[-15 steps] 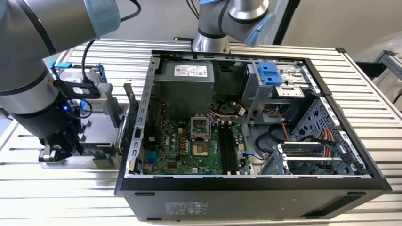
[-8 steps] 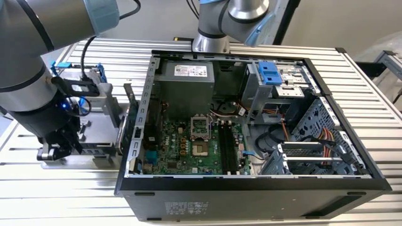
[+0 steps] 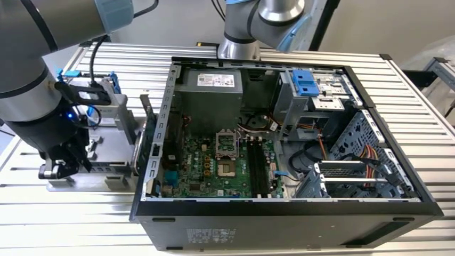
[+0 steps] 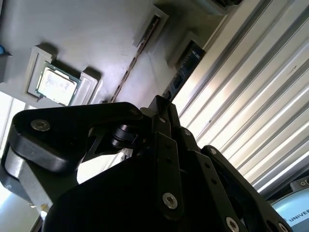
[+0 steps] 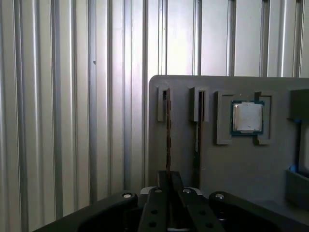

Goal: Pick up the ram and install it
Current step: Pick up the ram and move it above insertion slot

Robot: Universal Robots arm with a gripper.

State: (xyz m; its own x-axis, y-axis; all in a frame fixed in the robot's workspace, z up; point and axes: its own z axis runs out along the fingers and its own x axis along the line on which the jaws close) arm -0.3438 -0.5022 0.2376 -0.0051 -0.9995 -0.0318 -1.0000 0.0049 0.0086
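We see the black gripper [image 5: 168, 176] pinching 1 long, thin dark green ram stick [image 5: 168, 135], standing on edge in the grey plastic tray [image 5: 241, 164], near the square silver processor chip [image 5: 247, 117].

Exterior view: high up, looking steeply down into the open computer case [image 3: 284, 133], with the parts tray [image 3: 92, 184] at the exterior view's left.
First wrist view: close, straight down past the gripper [image 5: 168, 176] onto the parts tray.
Second wrist view: close, slanted across it.
Shared: the processor [image 5: 247, 117] [image 4: 57, 85] appears in both wrist views.
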